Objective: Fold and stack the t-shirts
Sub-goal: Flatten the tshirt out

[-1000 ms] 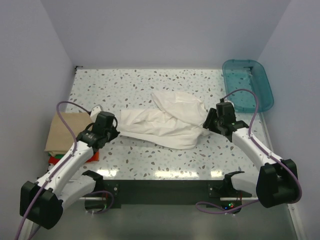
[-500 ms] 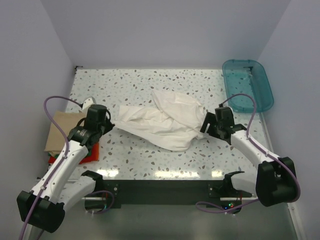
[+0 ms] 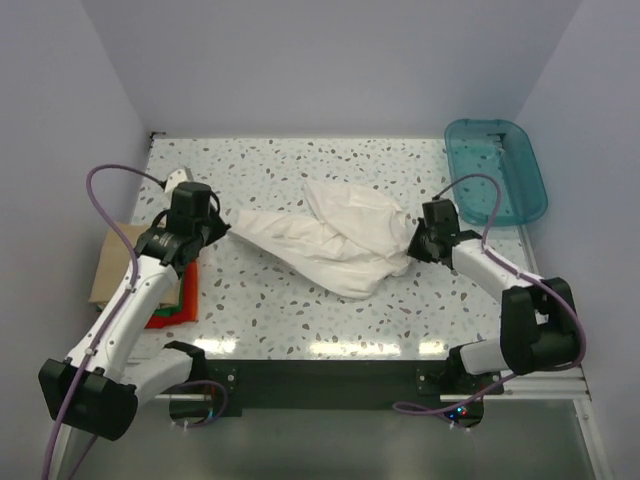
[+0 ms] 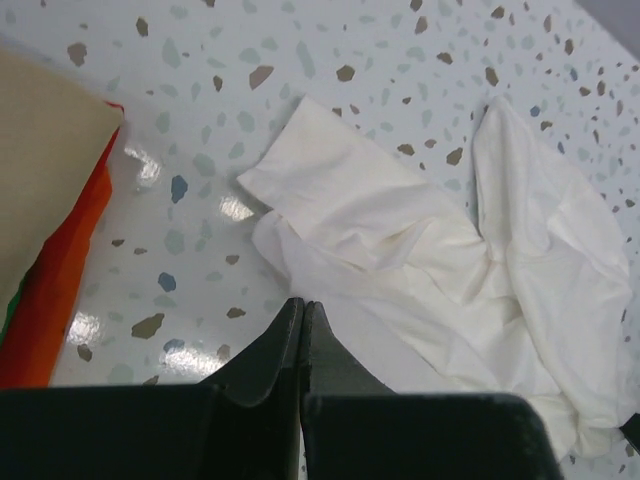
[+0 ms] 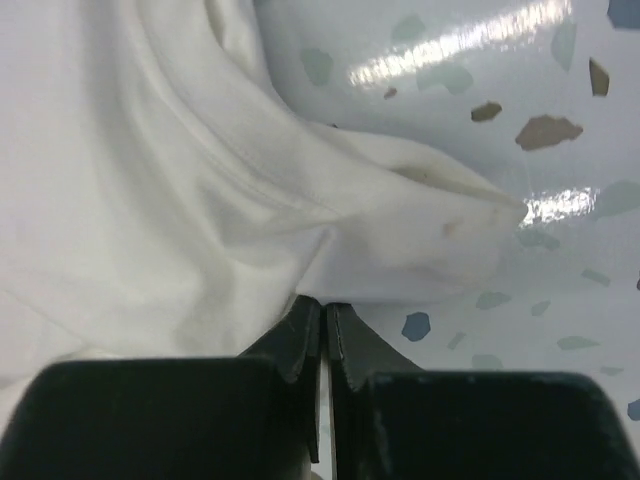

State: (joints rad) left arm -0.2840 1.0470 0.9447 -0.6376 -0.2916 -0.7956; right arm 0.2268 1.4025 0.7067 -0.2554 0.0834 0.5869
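Note:
A crumpled white t-shirt [image 3: 330,240] lies across the middle of the table, pulled out towards the left. My left gripper [image 3: 216,226] is shut on its left end, the cloth [image 4: 420,260] spreading away from the closed tips [image 4: 302,303]. At the shirt's right edge my right gripper [image 3: 417,244] is shut, and creases in the cloth [image 5: 200,200] run together at the pressed fingertips [image 5: 323,302]. A stack of folded t-shirts sits at the table's left edge: tan [image 3: 118,262] on top, with red [image 3: 166,311] and a sliver of green [image 3: 184,288] showing under it.
A teal plastic bin [image 3: 497,170] stands at the back right corner. In the left wrist view the tan shirt [image 4: 40,160] and the red shirt [image 4: 55,300] lie left of my fingers. Speckled tabletop [image 3: 300,165] shows behind the shirt.
My left gripper has moved left and back, dragging the shirt's left end with it. My right gripper opened, then shut on the shirt's right edge.

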